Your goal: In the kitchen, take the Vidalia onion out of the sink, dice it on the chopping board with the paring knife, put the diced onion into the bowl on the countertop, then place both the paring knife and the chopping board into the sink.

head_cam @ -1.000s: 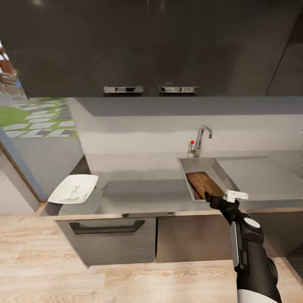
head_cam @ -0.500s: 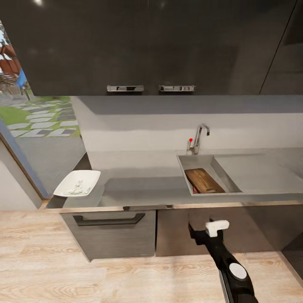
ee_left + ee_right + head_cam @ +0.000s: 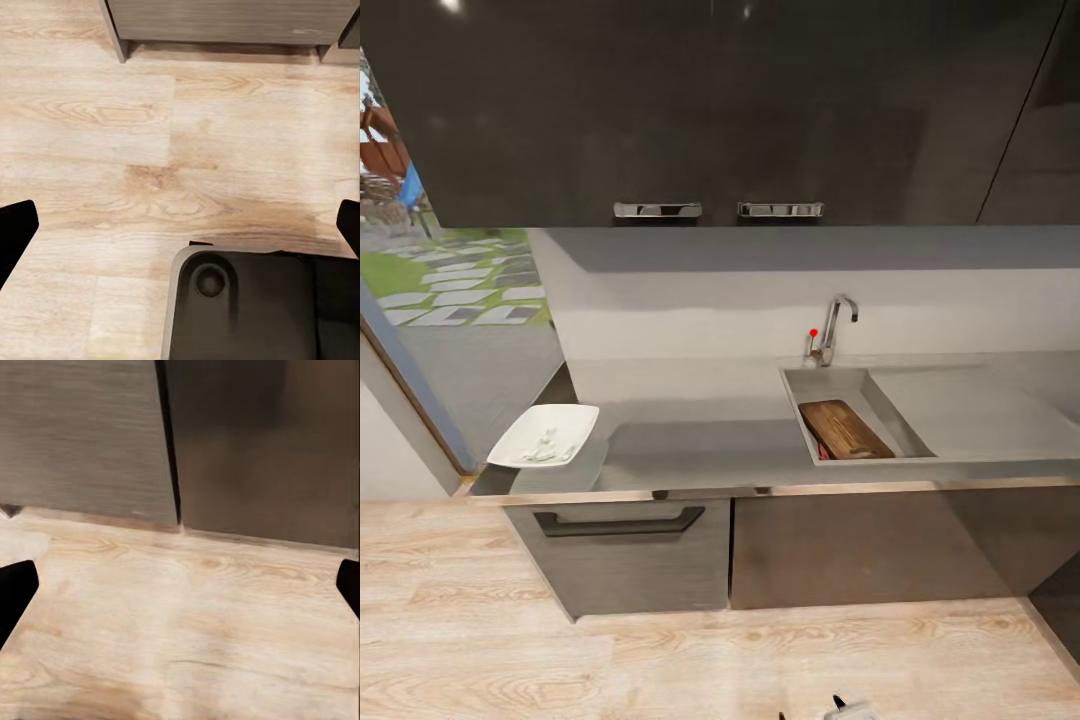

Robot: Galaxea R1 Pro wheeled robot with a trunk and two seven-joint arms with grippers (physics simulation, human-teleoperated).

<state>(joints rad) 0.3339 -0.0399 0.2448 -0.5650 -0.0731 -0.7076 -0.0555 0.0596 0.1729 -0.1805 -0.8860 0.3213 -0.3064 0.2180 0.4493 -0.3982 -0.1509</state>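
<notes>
The right arm has dropped away from the sink and both arms hang low over the wooden floor. Each pincer is spread wide and empty. The chopping board lies in the basin, well above and beyond the pincers; the bowl sits on the worktop. The task looks essentially finished.
</notes>
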